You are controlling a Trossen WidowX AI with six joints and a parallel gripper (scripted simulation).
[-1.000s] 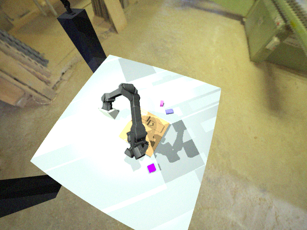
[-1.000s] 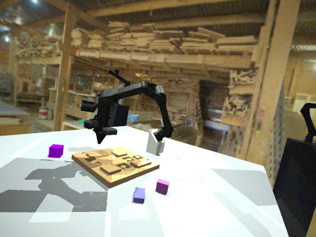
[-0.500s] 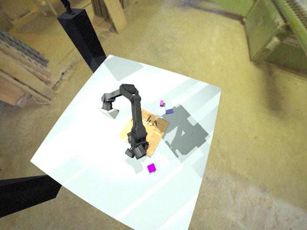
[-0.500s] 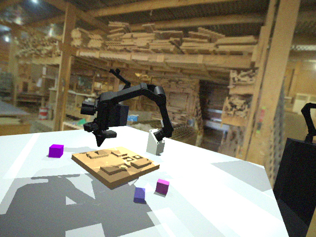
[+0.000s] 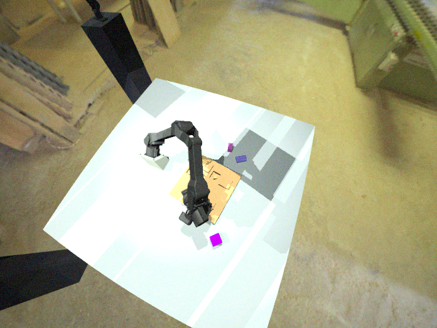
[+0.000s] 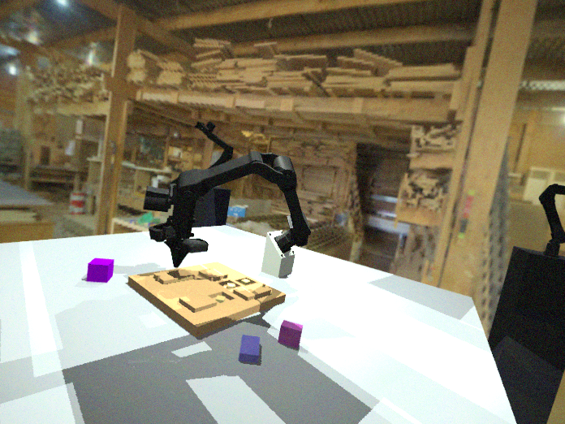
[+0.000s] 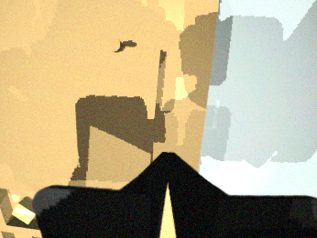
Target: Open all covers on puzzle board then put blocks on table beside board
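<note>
The wooden puzzle board (image 5: 219, 193) (image 6: 180, 287) (image 7: 37, 87) lies flat. Raised covers stand on it, including a near cover (image 6: 197, 301), a back cover (image 6: 212, 274) and a far-left cover (image 6: 165, 277). Uncovered wells show between the near, back and right covers, with no coloured block visible in them. My gripper (image 6: 177, 264) (image 7: 168, 157) is shut and empty, just above the board's far-left part by the far-left cover. Shadows hide whether that cover is open. A purple block (image 5: 215, 239) (image 6: 100, 270), a magenta block (image 5: 230, 147) (image 6: 290, 334) and a blue block (image 5: 240, 158) (image 6: 250, 348) rest on the table, clear of the board.
The white table (image 5: 140, 225) (image 6: 387, 337) carries the board, the blocks and my arm's pale base mount (image 5: 155, 161) (image 6: 277, 260). The purple block lies beyond the board's edge on the gripper's side. The magenta and blue blocks lie near each other off the opposite side.
</note>
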